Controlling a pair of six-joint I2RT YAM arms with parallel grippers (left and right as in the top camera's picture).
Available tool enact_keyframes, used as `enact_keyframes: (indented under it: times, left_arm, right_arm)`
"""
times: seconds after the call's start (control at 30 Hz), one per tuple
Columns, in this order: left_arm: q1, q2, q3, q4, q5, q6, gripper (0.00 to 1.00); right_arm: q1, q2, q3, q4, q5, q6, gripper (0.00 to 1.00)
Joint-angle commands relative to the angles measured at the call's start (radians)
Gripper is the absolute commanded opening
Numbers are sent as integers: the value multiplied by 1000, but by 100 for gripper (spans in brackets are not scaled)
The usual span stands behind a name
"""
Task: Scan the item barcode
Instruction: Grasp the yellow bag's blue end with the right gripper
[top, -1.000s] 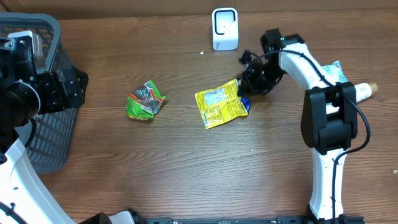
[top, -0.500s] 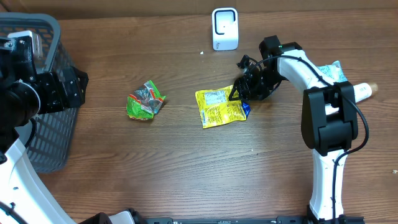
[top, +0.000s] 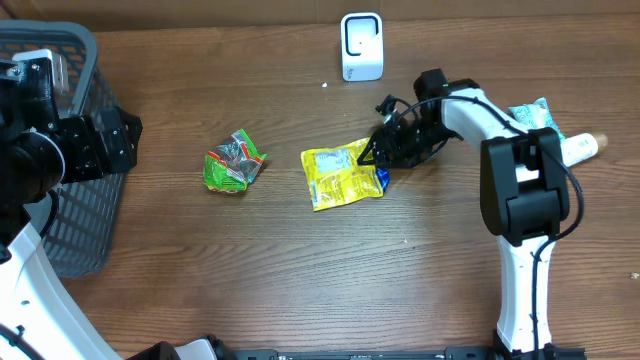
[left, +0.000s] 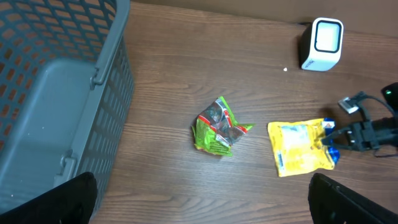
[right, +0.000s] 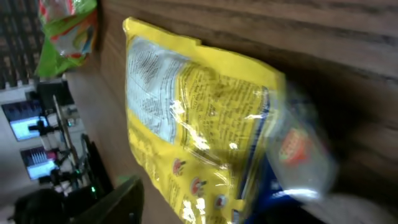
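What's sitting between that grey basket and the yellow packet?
A crumpled green packet lies between the grey basket and the yellow packet, apart from both; the overhead view shows it best.

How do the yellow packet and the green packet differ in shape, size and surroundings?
The yellow packet lies nearly flat; the green packet is crumpled. The yellow packet looks larger than the green packet. The right claw is at the yellow packet's edge; the green packet lies alone. Both rest on the table.
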Motion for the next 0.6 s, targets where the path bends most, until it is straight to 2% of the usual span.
enact_keyframes:
  times: [0.0, 0.13, 0.17, 0.2, 0.23, 0.37, 0.57]
  left_arm:
    - [8, 2, -3, 2, 14, 14, 100]
    - [8, 2, -3, 2, 14, 14, 100]
    - [8, 2, -3, 2, 14, 14, 100]
    - [8, 2, -3, 2, 14, 14, 100]
    - [8, 2, -3, 2, 14, 14, 100]
    - [8, 2, -3, 2, 14, 14, 100]
    - [8, 2, -3, 2, 14, 14, 100]
  right_arm:
    - [66, 131, -47, 16, 219, -10, 42]
    - [81, 137, -47, 23, 243, -9, 27]
    - [83, 137, -47, 27, 245, -8, 22]
    - [84, 137, -47, 31, 245, -8, 11]
    - [84, 137, -47, 35, 244, -4, 4]
    - [79, 136, -32, 18, 191, -1, 4]
    - [16, 89, 74, -145, 49, -26, 4]
